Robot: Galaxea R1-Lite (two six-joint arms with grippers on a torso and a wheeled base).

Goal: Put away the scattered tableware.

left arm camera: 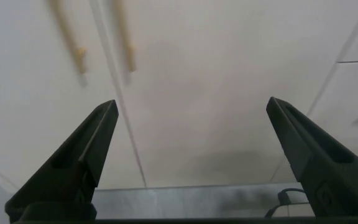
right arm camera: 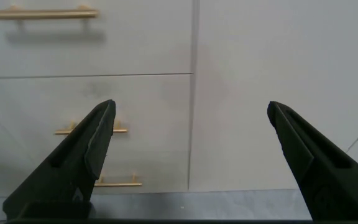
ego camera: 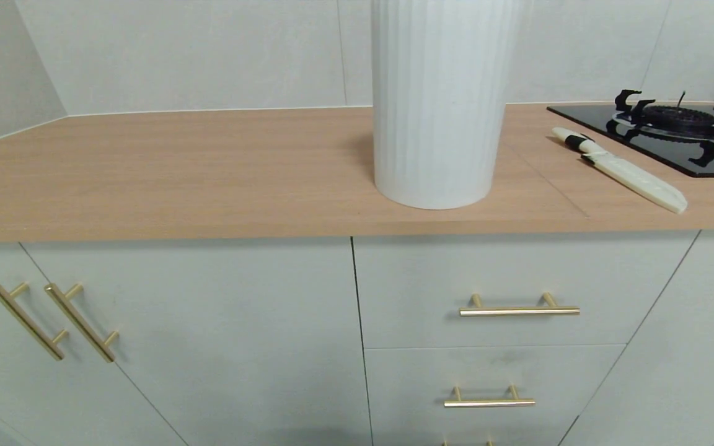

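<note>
Cream knife lies loose on the wooden counter; both pincers are spread wide in front of the cabinet fronts.

The cream-bladed knife with a black-banded cream handle [ego camera: 620, 168] lies flat on the light wooden countertop [ego camera: 177, 173], its handle end near the corner of the black glass hob [ego camera: 661, 148] and its tip toward the counter's front edge. It is well apart from the tall white ribbed cylindrical container [ego camera: 437, 105], which stands upright near the counter's middle. The left gripper [left arm camera: 191, 155] has its dark fingers [left arm camera: 73, 162] wide apart and holds nothing, facing pale grey cabinet doors with two brass bar handles [left arm camera: 122, 34]. The right gripper [right arm camera: 191, 155] is equally wide and empty, facing the grey drawer fronts and their brass bar pulls [right arm camera: 92, 130].
</note>
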